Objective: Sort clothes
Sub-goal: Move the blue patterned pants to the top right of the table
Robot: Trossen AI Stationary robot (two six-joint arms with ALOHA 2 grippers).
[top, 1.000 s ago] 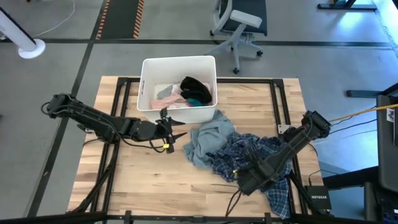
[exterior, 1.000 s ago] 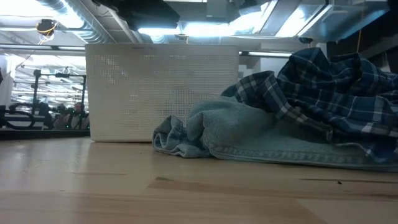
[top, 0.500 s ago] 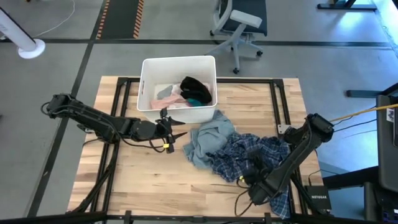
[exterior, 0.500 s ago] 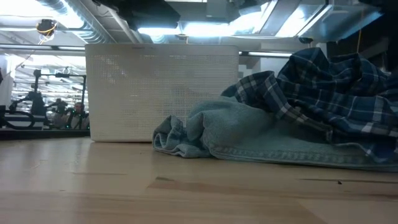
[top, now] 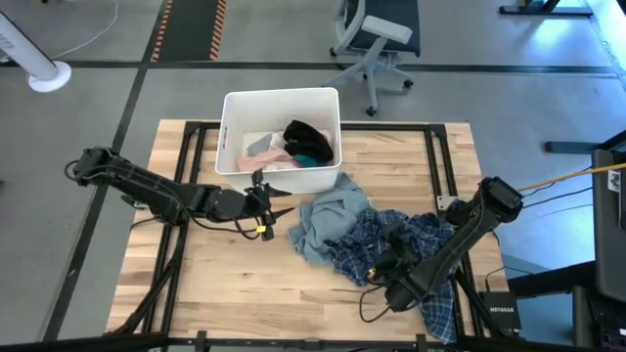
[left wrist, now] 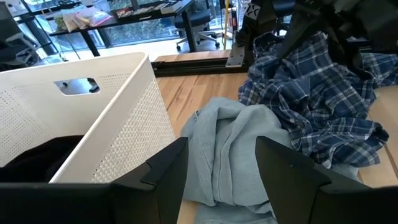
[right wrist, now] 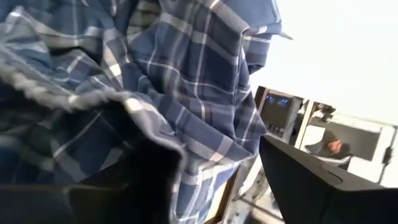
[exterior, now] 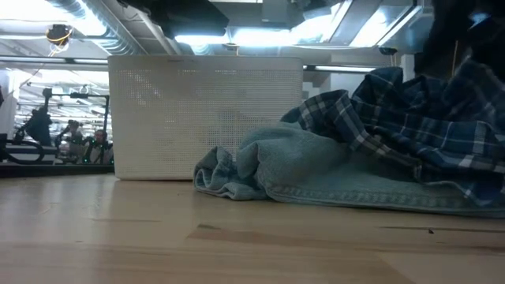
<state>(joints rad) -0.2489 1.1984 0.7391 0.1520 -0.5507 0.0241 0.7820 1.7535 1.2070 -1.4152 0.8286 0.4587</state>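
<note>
The blue-white plaid shirt (top: 396, 238) lies crumpled on the table's right half, overlapping the grey-blue top (top: 328, 220), which is heaped beside it. Pink (top: 256, 156), black (top: 305, 135) and teal (top: 311, 156) pieces lie inside the white bin (top: 227, 137). My left gripper (top: 277, 209) hovers open just in front of the bin, pointing at the grey-blue top (left wrist: 230, 149). My right gripper (top: 377, 268) is open at the plaid shirt's near edge, and its wrist view is filled with plaid cloth (right wrist: 155, 62). My right gripper comes at the plaid shirt's near-side folds (right wrist: 186, 134) slanting down from the table's near right. Cloth lies over one open finger and between the two; the other finger (right wrist: 311, 180) stands free. The shirt rests on the table.
The bin (exterior: 205, 118) stands at the table's far middle. Bare wood (top: 225, 284) lies on the near left. Black frame rails (top: 435, 156) run along the table, and a small box (top: 501, 311) sits at the near right corner. An office chair (top: 377, 39) stands beyond the far edge.
My right gripper has sunk and tipped downward into the plaid shirt from the near right. In the low view the shirt's top folds have shifted and sagged a little. The grey-blue top has stayed put.
</note>
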